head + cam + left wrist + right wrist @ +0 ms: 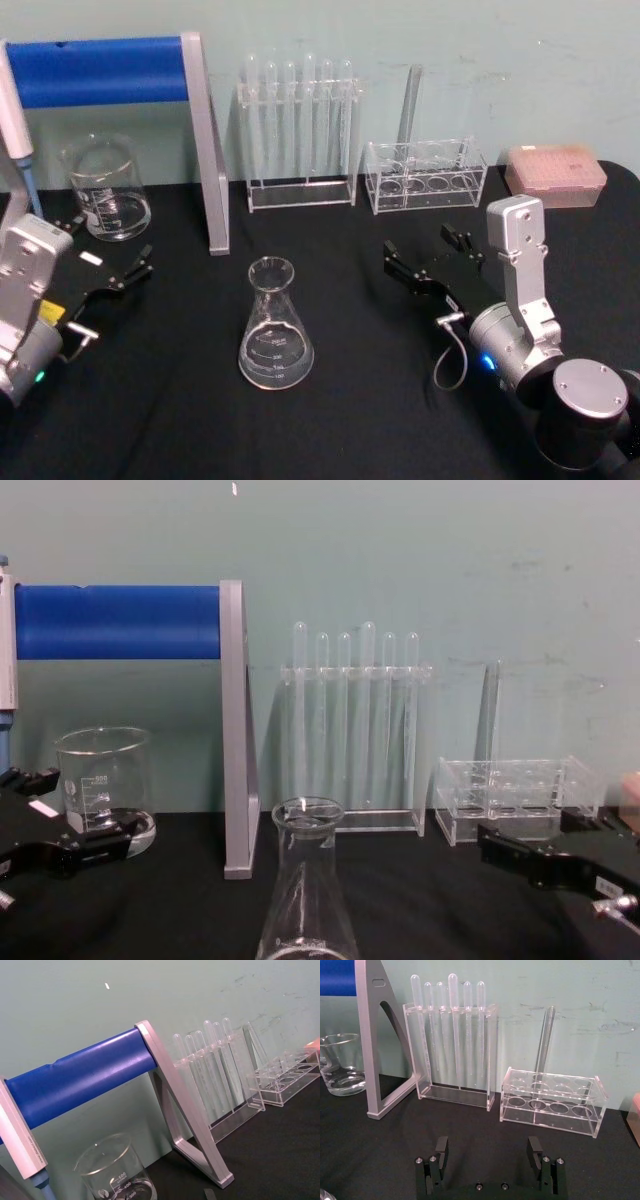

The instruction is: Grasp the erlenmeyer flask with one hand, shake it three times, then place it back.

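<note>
Clear erlenmeyer flask (275,325) on black table (350,400); blue roller (95,70), pink box (555,172)

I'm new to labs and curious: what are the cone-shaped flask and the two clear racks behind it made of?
The erlenmeyer flask looks like clear glass: glossy, with white printed graduation marks. The tall tube rack and the test tube rack look like clear acrylic plastic, judging by their flat sheets with frosted cut edges, though that is uncertain.

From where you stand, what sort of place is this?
Probably a chemistry lab bench, or a mock-up of one. A flask and a beaker stand on a black table, with a rack of upside-down tubes and a test-tube rack behind them.
</note>
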